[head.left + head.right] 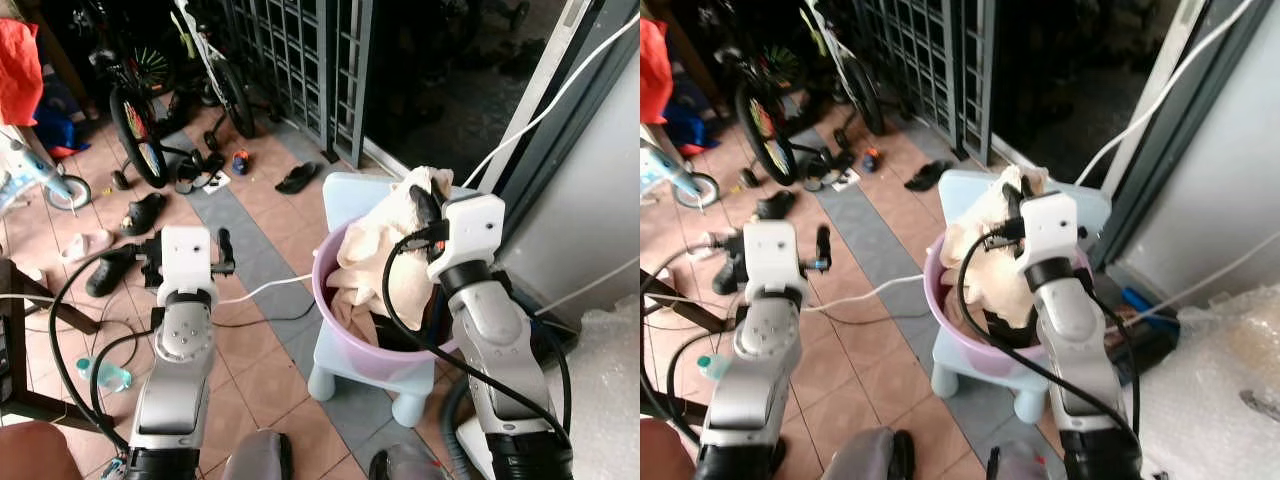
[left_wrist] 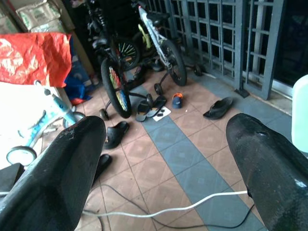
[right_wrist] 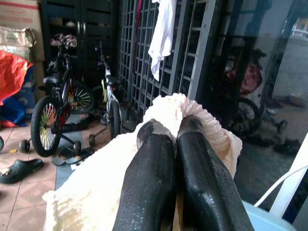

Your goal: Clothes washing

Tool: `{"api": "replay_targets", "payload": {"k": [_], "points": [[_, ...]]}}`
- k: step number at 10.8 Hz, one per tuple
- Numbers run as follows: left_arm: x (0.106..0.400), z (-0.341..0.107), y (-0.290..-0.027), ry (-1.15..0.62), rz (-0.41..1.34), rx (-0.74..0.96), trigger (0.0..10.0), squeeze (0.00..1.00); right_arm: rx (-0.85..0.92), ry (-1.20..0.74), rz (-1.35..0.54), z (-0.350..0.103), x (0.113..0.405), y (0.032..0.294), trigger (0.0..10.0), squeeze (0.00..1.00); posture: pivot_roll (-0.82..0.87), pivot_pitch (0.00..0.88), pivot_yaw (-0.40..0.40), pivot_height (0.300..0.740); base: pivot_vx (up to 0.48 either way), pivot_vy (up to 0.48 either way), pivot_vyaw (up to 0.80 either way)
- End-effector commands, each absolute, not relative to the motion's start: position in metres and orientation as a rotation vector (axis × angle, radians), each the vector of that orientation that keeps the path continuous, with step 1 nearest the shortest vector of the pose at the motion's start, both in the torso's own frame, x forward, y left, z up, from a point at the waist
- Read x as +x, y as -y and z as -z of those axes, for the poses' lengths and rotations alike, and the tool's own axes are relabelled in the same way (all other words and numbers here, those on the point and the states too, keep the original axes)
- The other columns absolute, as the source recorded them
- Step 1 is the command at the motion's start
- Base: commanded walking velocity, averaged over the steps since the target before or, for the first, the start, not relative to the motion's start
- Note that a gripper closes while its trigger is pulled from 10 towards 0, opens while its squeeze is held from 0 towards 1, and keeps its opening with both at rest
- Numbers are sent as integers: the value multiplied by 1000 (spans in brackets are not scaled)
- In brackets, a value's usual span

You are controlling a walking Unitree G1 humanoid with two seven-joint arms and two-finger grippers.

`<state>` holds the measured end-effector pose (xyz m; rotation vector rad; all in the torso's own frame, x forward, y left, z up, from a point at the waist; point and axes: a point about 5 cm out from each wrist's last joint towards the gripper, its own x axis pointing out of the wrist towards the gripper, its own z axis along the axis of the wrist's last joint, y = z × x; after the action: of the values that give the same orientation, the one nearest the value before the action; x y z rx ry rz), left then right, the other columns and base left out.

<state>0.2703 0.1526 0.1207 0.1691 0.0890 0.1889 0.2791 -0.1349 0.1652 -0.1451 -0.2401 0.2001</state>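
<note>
The right gripper [image 3: 175,137] is seen w/ fingers [image 3: 149,178] pressed together, a fold of the cream cloth [image 3: 91,192] pinched betw. them. The cloth is held up over the lilac basin [image 1: 345,335], the rest draped into it. The basin is carried on a pale blue stool [image 1: 345,200], beside a dark doorway. The left gripper [image 2: 166,139] is held out over the tiled floor [image 2: 192,139], fingers [image 2: 62,168] spread wide, nothing betw. them. A white cable [image 2: 163,210] is laid across the floor below. Sandals [image 2: 217,107] and bicycles [image 2: 115,72] are seen further out, near the metal grille [image 2: 226,38].
</note>
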Motion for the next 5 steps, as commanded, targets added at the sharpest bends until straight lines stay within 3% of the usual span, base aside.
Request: {"api": "replay_targets", "payload": {"k": [1, 4, 5], "points": [[270, -116, -150, -98, -177, 168, 10000, 0, -134, 238, -193, -169, 280, 131, 10000, 0, -11, 2, 81, 740, 0, 0, -688], [273, -114, -149, -91, -178, 157, 10000, 0, -140, 233, -188, -177, 285, 131, 10000, 0, -16, 0, 70, 740, 0, 0, -769], [273, -114, -148, -90, -179, 155, 10000, 0, -138, 232, -187, -178, 286, 132, 10000, 0, -16, 0, 69, 740, 0, 0, -438]]}}
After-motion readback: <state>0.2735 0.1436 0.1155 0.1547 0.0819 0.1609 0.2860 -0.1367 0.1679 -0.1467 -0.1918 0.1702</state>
